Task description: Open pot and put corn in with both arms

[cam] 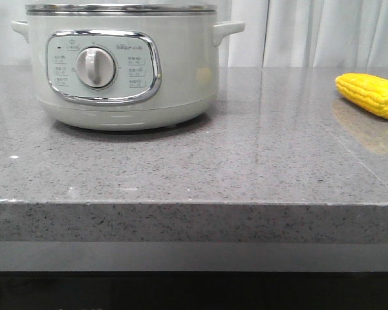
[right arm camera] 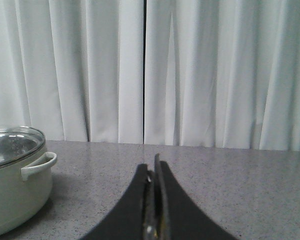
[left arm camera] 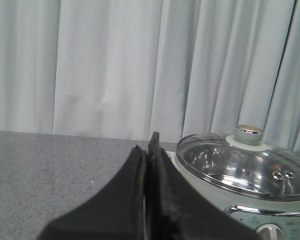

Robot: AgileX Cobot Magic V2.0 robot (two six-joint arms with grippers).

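Observation:
The pale grey-green pot (cam: 123, 71) stands at the back left of the grey stone counter, dial facing me. In the left wrist view its glass lid (left arm camera: 242, 167) with a round knob (left arm camera: 248, 134) rests shut on the rim. The yellow corn (cam: 370, 94) lies on the counter at the far right edge. My left gripper (left arm camera: 146, 150) is shut and empty, held up well short of the pot. My right gripper (right arm camera: 151, 167) is shut and empty, over bare counter with the pot (right arm camera: 15, 175) off to one side. Neither gripper shows in the front view. A bit of the corn shows behind the fingers in the right wrist view.
White curtains (right arm camera: 150, 70) hang behind the counter. The counter's front edge (cam: 194, 203) runs across the front view, with a drop below it. The pot's side handle (right arm camera: 38, 165) sticks out toward the right gripper's side.

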